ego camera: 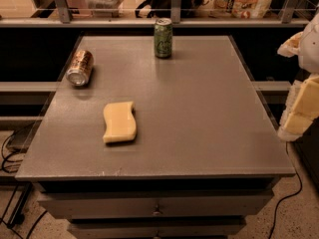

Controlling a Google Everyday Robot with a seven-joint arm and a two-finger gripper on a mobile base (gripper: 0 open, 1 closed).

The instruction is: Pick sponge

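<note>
Hanging cropped at the right edge, end effector (300, 109), grip indiscernible, well apart from sponge (119, 122)

The claw (301, 108) hangs at the far right of the view, partly cut off by the edge, its cream-yellow padding angled downward beneath the white arm (310, 44) above it.

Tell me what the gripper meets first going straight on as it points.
Probably the table top, near its right edge: the gripper seems to point down, away from the sponge. Depth is unclear.
</note>
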